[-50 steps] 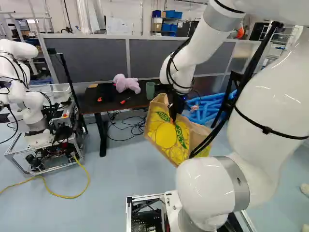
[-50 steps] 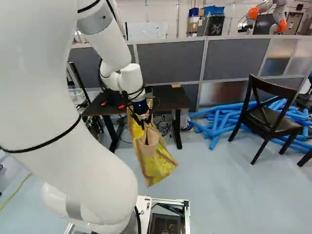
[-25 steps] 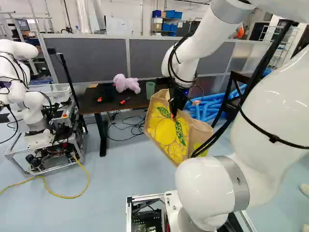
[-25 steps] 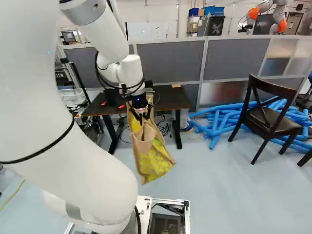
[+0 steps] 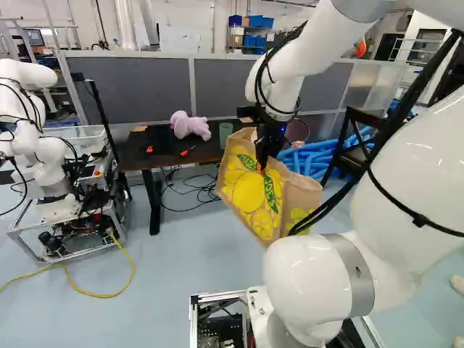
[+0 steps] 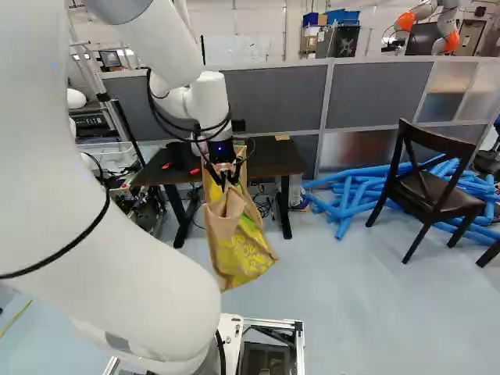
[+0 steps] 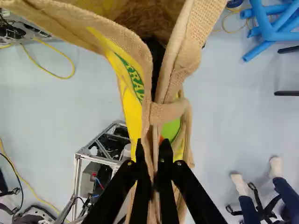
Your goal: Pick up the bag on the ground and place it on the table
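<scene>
Left base view, gripper [image 5: 262, 168] pinching bag [image 5: 248, 194] by its top — hanging crooked, table [image 5: 165, 162] at bag's ten o'clock, pink toy [image 5: 190, 126] on top

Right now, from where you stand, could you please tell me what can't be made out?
- Wrist view: the contents of the bag; its folds and the view's edge cut off the inside.
- Left base view: part of the bag's lower edge, behind the arm's cables.
- Right base view: the pink toy, behind the arm.
- Left base view: what the black item on the table is; too dark and small.
</scene>
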Robot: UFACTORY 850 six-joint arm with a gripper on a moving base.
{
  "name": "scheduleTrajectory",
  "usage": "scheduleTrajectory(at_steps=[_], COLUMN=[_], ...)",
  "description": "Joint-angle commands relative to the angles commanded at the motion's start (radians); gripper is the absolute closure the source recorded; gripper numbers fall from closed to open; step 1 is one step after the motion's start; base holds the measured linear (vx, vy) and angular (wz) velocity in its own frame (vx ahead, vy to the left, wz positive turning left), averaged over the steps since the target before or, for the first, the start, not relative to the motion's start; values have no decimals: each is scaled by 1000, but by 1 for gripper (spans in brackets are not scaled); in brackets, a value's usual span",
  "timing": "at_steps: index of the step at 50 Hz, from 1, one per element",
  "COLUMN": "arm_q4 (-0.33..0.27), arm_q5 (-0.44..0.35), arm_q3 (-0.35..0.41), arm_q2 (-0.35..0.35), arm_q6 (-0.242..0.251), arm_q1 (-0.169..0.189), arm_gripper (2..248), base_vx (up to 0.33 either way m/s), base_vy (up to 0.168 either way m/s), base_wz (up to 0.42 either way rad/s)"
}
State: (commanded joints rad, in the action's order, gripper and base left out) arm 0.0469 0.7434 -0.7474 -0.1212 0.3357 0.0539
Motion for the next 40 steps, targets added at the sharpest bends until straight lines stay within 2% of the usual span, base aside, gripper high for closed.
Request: scheduleTrajectory(at_steps=[40], arm_q4=[9], arm_q5=[138], arm_q3=[-82], arm_q2=[-61], arm_q6=[0], arm_q1=[19], arm_gripper=[228], base_vx=[0], base_vy=[0], base_wz=[0])
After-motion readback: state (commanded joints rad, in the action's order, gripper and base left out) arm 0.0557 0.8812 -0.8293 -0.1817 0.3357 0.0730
